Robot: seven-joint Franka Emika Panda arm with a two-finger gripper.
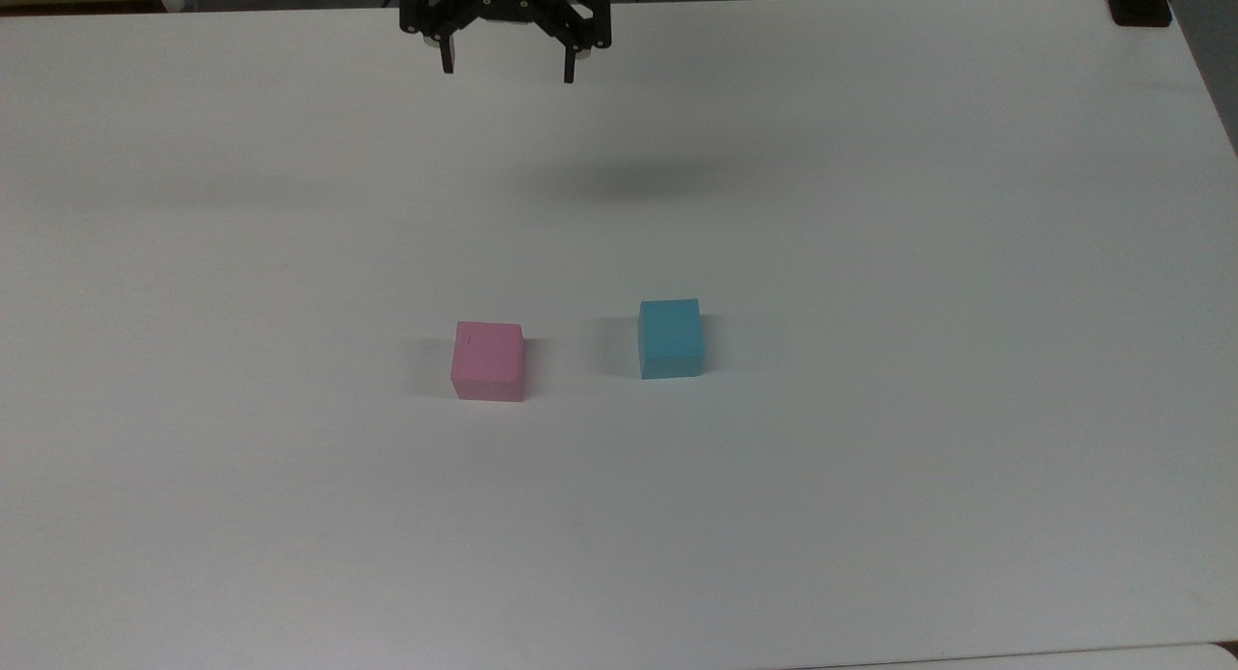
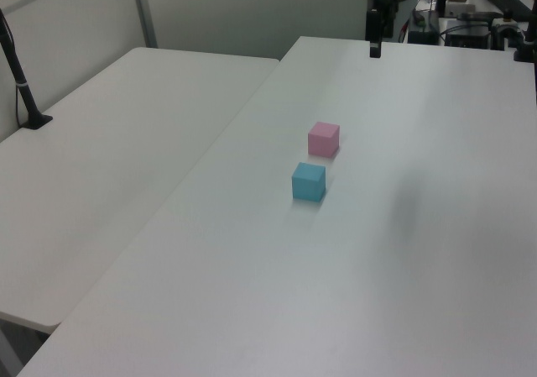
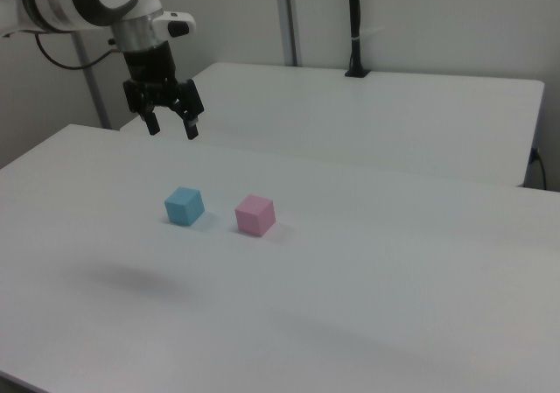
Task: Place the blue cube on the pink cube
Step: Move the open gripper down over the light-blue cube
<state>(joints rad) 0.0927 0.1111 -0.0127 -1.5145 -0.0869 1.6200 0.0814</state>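
The light blue cube (image 1: 669, 338) rests on the white table (image 1: 870, 477) near its middle, and the pink cube (image 1: 488, 361) sits a short gap to the top view's left of it. Both cubes stand apart, also seen as blue cube (image 3: 184, 206) and pink cube (image 3: 255, 214), blue cube (image 2: 309, 181) and pink cube (image 2: 324, 138). My black gripper (image 1: 508, 69) hangs high above the table's far edge, open and holding nothing. In the right view the gripper (image 3: 172, 131) is up and to the left of the blue cube.
A second white table (image 2: 109, 159) adjoins this one. A black post on a base (image 2: 23, 91) stands on it. A black clamp (image 1: 1139, 5) sits at the far right corner in the top view. Cluttered equipment (image 2: 478, 16) lies beyond the far edge.
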